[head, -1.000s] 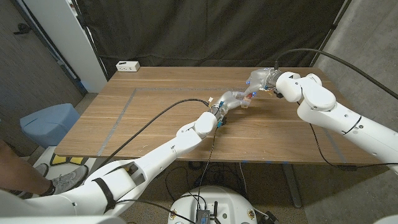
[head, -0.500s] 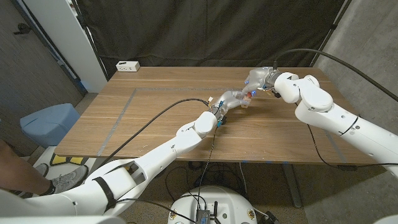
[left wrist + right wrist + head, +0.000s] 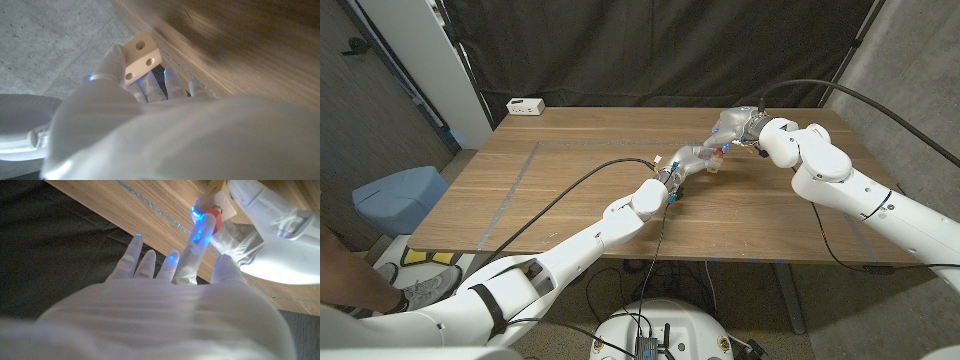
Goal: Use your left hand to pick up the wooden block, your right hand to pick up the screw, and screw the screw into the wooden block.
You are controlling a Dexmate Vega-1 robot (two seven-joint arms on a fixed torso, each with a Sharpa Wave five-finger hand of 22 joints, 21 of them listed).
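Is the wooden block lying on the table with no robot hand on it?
No: in the left wrist view the left robot hand holds the wooden block up between its fingers.

A long wooden table stands before a black curtain. A grey tape line runs across its top. At the far left corner lies a white power strip. On the floor left of the table stands a blue bin. A person's shoe shows at the lower left.
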